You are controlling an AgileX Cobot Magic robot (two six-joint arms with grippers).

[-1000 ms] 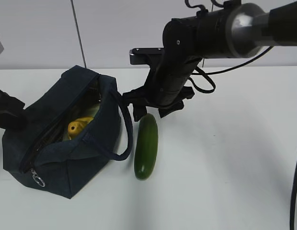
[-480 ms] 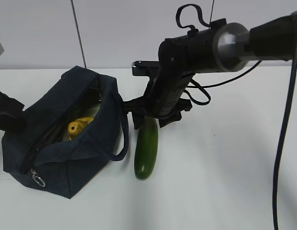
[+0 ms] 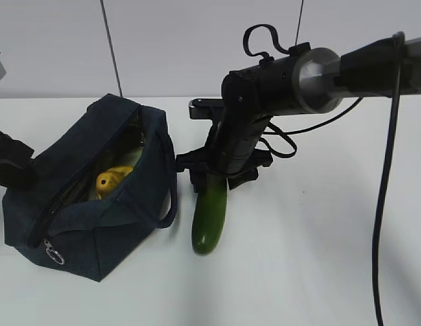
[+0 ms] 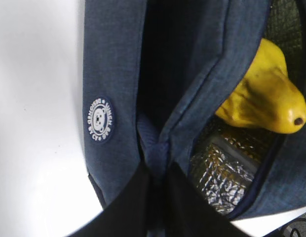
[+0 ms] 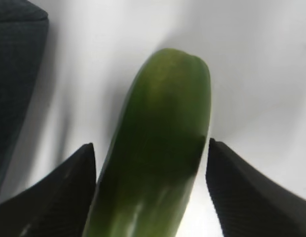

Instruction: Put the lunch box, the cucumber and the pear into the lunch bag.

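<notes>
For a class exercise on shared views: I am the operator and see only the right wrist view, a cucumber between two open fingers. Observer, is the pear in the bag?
Observer: Yes, the pear lies inside the open bag.
Operator: What is the left gripper doing?
Observer: The left gripper is shut on the bag's edge, by the opening.
Operator: Where does the cucumber lie?
Observer: The cucumber lies just right of the bag's strap, with the right gripper astride its far end.

A white table (image 3: 319, 258) stood before a pale grey wall (image 3: 170, 47) crossed by two dark, slightly slanted lines.
</notes>
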